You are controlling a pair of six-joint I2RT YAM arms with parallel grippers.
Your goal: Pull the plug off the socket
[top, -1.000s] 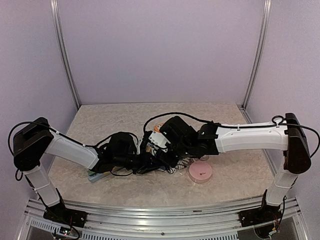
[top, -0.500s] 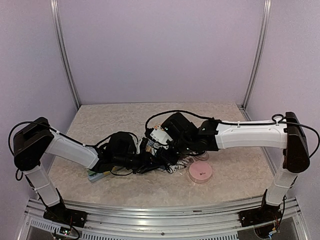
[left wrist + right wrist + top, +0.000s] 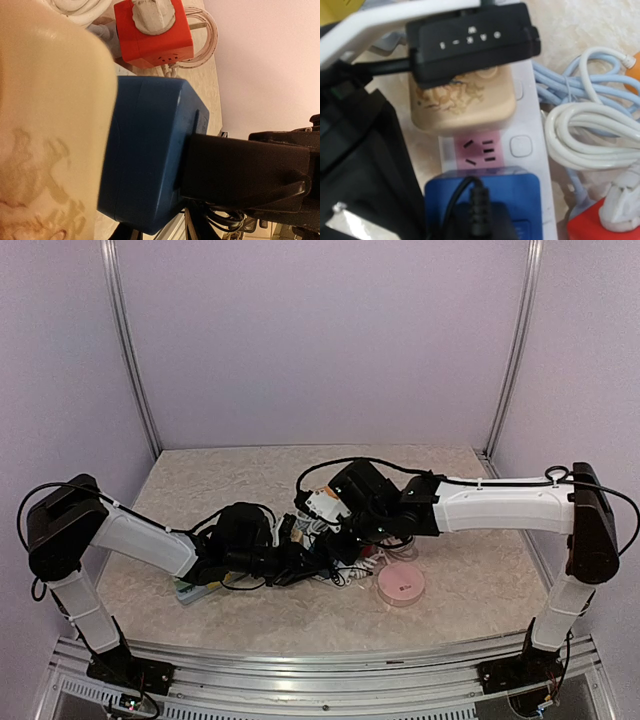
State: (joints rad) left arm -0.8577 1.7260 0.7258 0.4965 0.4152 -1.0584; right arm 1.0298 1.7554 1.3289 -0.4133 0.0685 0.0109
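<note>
Marbled counter bearing a white power strip at its centre, where both arms meet. The right end effector is clamped on the black plug, which is seated in the blue adapter just beside a pink socket face. The left end effector lies by the blue adapter; its fingers are partly open.
</note>
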